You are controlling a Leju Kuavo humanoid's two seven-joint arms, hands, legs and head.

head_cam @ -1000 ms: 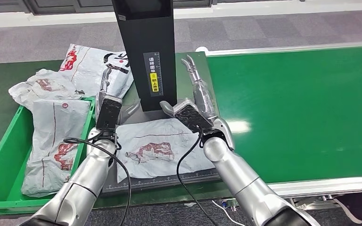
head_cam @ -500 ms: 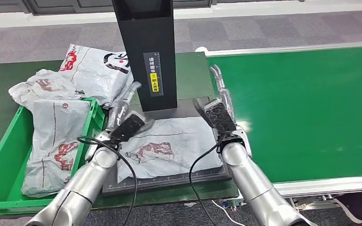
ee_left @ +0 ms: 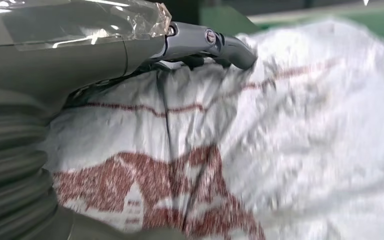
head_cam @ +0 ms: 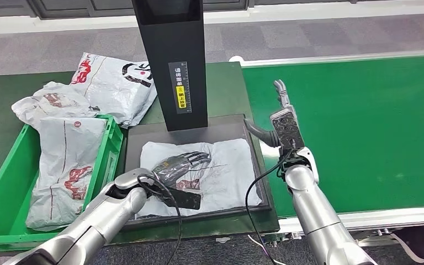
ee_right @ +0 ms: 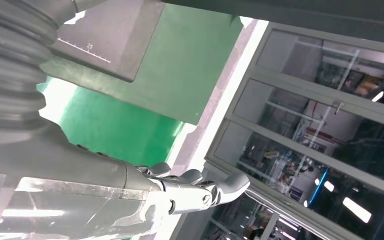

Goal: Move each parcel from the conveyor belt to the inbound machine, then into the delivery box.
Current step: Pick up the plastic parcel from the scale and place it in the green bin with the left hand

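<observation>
The left hand [head_cam: 179,164] lay flat on the white parcel [head_cam: 221,171], fingers spread and pressing, gripping nothing. That parcel sat on the dark plate [head_cam: 143,135] of the scanning machine [head_cam: 171,61], below its black column. The right hand [head_cam: 283,118] hovered beside the plate over the green belt [head_cam: 364,127], fingers straight, empty. Other parcels [head_cam: 66,165] filled the green box [head_cam: 0,182].
</observation>
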